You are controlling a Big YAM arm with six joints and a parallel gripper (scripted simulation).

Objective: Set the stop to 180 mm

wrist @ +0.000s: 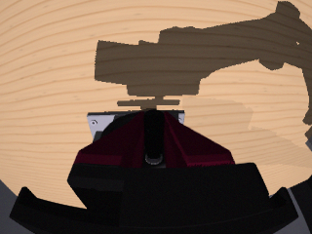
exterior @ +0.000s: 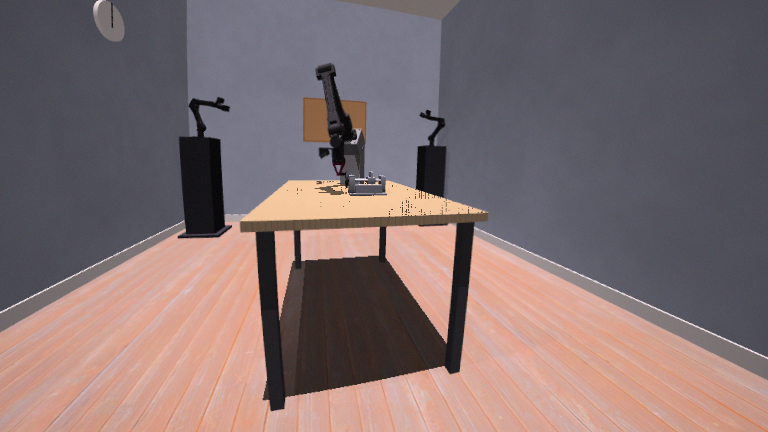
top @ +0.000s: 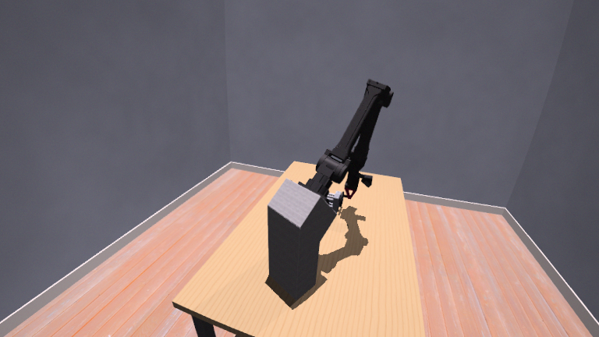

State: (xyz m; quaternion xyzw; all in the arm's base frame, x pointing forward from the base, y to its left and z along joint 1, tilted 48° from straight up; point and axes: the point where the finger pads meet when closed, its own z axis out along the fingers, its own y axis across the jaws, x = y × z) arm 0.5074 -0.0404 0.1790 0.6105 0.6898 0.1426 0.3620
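The jaws are pressed nearly together, and we have them gripping the dark handle of the handwheel, whose rim is mostly hidden behind the red fingers in the wrist view. We have them pointing down at the left end of the grey stop device, as the exterior view shows it. That device sits flat on the wooden counter, towards its far end, with the arm's grey pedestal behind it. Our black arm rises high and folds back down to the handwheel, and its shadow falls across the wood. We cannot read the stop's setting from here; our hold on the handwheel is yet to be released.
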